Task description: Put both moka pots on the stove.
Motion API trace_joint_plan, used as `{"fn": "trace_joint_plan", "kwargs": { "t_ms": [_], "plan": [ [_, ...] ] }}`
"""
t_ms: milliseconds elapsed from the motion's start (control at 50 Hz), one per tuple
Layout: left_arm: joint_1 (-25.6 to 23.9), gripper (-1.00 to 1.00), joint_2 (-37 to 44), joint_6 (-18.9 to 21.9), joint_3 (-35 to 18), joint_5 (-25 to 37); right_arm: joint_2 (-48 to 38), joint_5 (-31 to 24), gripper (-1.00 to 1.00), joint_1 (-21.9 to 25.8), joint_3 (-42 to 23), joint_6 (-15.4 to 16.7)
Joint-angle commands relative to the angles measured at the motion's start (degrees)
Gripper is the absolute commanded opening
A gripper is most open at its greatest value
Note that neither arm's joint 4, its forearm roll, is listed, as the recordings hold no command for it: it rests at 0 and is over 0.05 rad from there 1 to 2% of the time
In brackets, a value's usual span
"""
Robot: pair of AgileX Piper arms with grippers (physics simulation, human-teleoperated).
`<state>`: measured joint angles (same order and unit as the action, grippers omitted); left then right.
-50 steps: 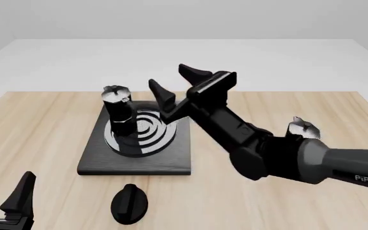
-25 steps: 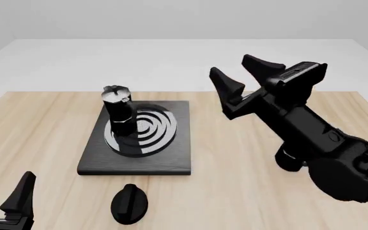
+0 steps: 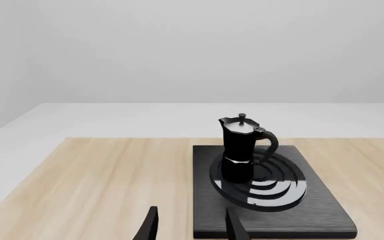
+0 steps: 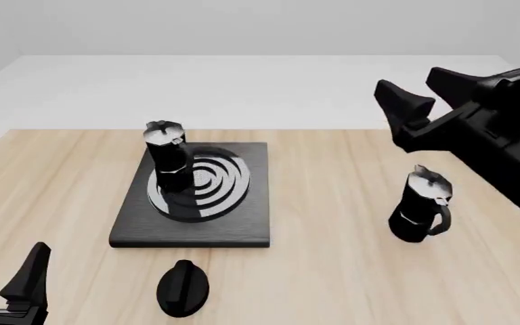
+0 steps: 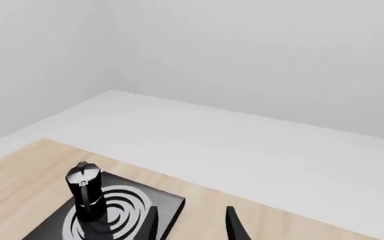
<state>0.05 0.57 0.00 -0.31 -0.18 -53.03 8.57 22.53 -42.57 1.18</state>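
Half done: one moka pot (image 4: 168,157) sits on the stove (image 4: 194,232), far left of the right gripper (image 4: 427,91); second moka pot (image 4: 420,206) stands on the table (image 4: 332,271) below those spread, empty jaws. Left gripper (image 4: 7,272) looks open and idle

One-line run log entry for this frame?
pot on stove: one | second pot: on table, right of stove | right gripper: open, raised, empty | left gripper: open, idle

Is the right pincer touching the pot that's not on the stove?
Apart. The front view shows the open right pincer raised above the pot, with bare table between them.
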Motion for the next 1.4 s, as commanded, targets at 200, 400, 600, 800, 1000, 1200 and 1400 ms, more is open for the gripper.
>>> {"fn": "trace_joint_plan", "kwargs": {
  "t_ms": [200, 400, 600, 800, 1000, 1200, 1400],
  "plan": [
    [0.0, 1.00, 0.0, 0.0, 0.0, 0.0, 5.1, -19.6, 1.00, -8.6, -6.7, -2.0],
    [0.0, 1.00, 0.0, 0.0, 0.0, 0.0, 6.2, -25.8, 1.00, -12.7, -7.5, -0.9],
    [0.0, 1.00, 0.0, 0.0, 0.0, 0.0, 6.9, -31.6, 1.00, -16.4, -8.4, -2.4],
    [0.0, 1.00, 0.0, 0.0, 0.0, 0.0, 7.4, -34.9, 1.00, -18.4, -8.4, -2.4],
    [0.0, 1.00, 0.0, 0.0, 0.0, 0.0, 7.1, -37.5, 1.00, -21.0, -7.0, -3.1],
    [0.0, 1.00, 0.0, 0.0, 0.0, 0.0, 6.2, -38.8, 1.00, -21.8, -6.1, -3.4],
    [0.0, 1.00, 0.0, 0.0, 0.0, 0.0, 4.7, -38.9, 1.00, -22.2, -5.3, -3.5]
  ]
}}
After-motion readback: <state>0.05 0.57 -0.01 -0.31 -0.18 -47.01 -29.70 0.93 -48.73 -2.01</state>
